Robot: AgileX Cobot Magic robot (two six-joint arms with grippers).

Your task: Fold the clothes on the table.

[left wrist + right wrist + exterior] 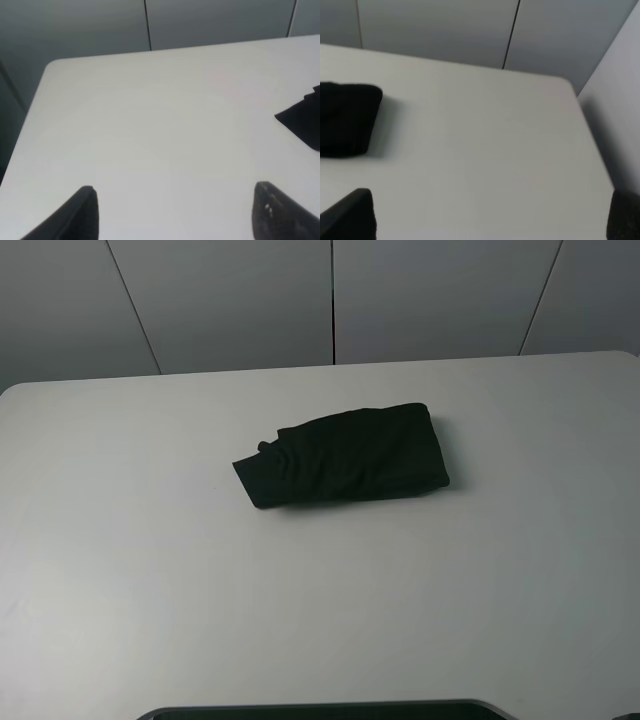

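Observation:
A black garment (345,456) lies folded into a compact bundle in the middle of the white table (150,570). Its corner shows in the left wrist view (305,122) and its end in the right wrist view (345,117). My left gripper (175,210) is open and empty, held above bare table away from the garment. My right gripper (490,215) is open and empty, also off the garment. Neither gripper shows in the exterior high view.
Grey wall panels (330,300) stand behind the table's far edge. The table's far left corner (50,65) and far right corner (567,82) are in view. A dark edge (320,710) runs along the bottom of the exterior high view.

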